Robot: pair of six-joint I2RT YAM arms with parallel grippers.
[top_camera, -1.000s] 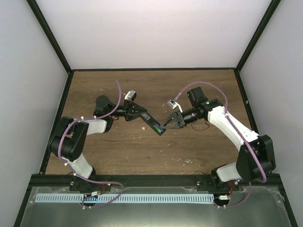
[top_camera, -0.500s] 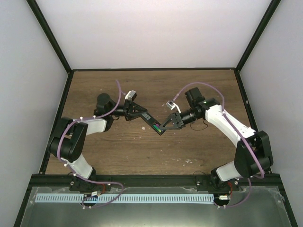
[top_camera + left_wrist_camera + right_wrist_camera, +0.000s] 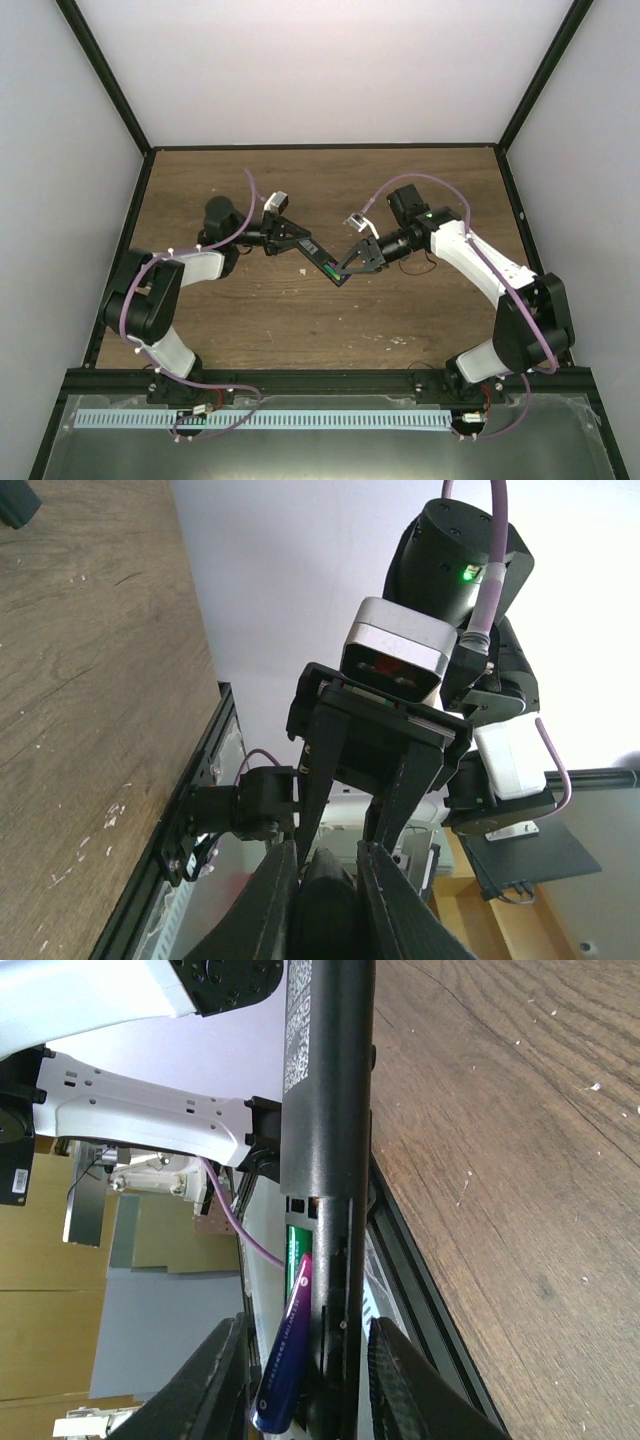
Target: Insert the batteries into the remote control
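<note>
Matt black remote control (image 3: 325, 1090), wood-grain table (image 3: 500, 1160)

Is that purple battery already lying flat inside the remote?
No, the purple battery sticks out at a slant from the remote control, not flat in it.

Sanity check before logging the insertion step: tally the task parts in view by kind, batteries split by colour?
green battery: 1
purple battery: 1
remote control: 1
Total: 3
</note>
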